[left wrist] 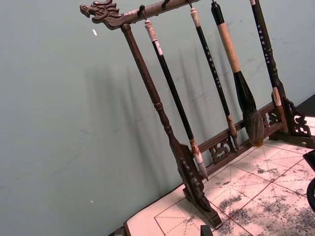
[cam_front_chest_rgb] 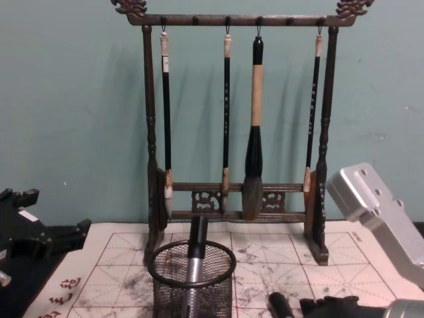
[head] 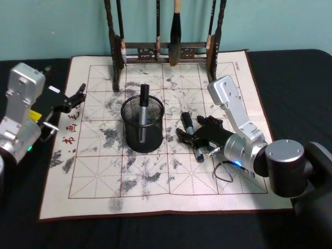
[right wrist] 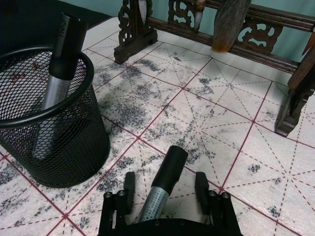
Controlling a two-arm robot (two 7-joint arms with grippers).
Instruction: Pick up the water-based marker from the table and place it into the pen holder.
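The right gripper (right wrist: 165, 181) is down at the mat (head: 155, 181) with its jaws spread, one on each side of the marker (right wrist: 158, 194), and neither finger seems to press it yet. The marker lies flat on the mat, just right of the pen holder (head: 136, 137), cap end pointing towards the brush rack (head: 161, 52).

We would close evenly on the grey barrel and check that the grip is firm. Then we lift straight up until the marker clears the rim before swinging left.

Another marker (head: 143, 101) already leans inside the holder, so we should drop ours into the free side. The rack stands well behind, out of the path. The left gripper (head: 77, 97) waits at the mat's left edge, jaws apart.
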